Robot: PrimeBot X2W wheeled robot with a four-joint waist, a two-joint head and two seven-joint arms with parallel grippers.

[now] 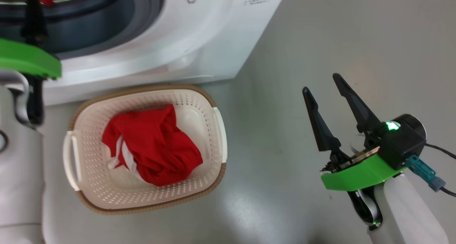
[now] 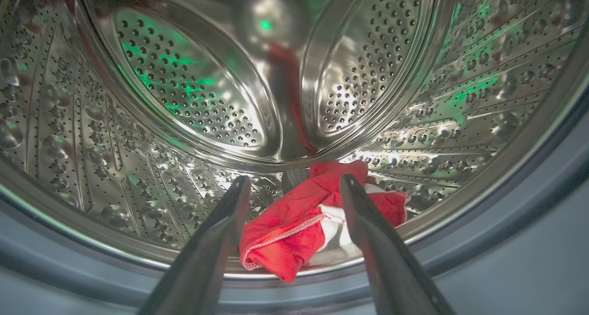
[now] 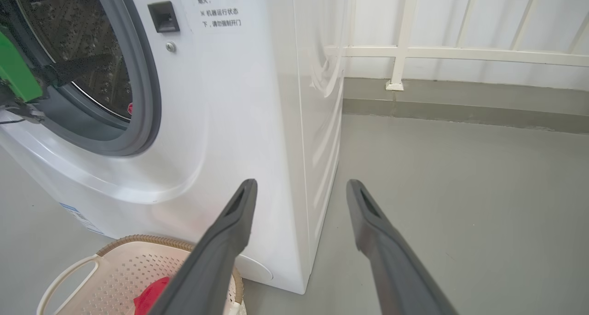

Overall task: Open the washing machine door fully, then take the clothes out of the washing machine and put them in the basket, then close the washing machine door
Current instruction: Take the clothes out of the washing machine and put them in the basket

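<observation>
**Step in hand (judged):** retrieval of the garment lying in the drum.

**Position:** The left end effector (image 2: 294,179) is released, its jaws wide and empty. It stands at the mouth of the washing machine (image 1: 199,41), with its fingers pointing into the perforated steel drum (image 2: 184,89). The red-and-white garment (image 2: 285,241) lies on the drum floor near the front lip, between and just beyond the two fingers. Contact cannot be confirmed. The right end effector (image 1: 321,83) is likewise released and empty over the grey floor (image 1: 320,30), well apart from the machine. A second red garment (image 1: 153,151) already lies in the basket (image 1: 210,98), which sits just in front of the machine.

**Recommendation:**
- Advance low so that the fingers straddle the thick folded middle, not the thin hem.
- Clench fully before withdrawing.
- Lift clear of the grey rubber ring (image 2: 529,214) so that trailing cloth does not snag on it.
- Keep the fingertips off the steel.

**Condition of the item:** The cloth is soft, crumpled and folded over itself. It is bright red with a white-stitched edge and a white panel. It is likely to hang limp and drape once raised.
</observation>
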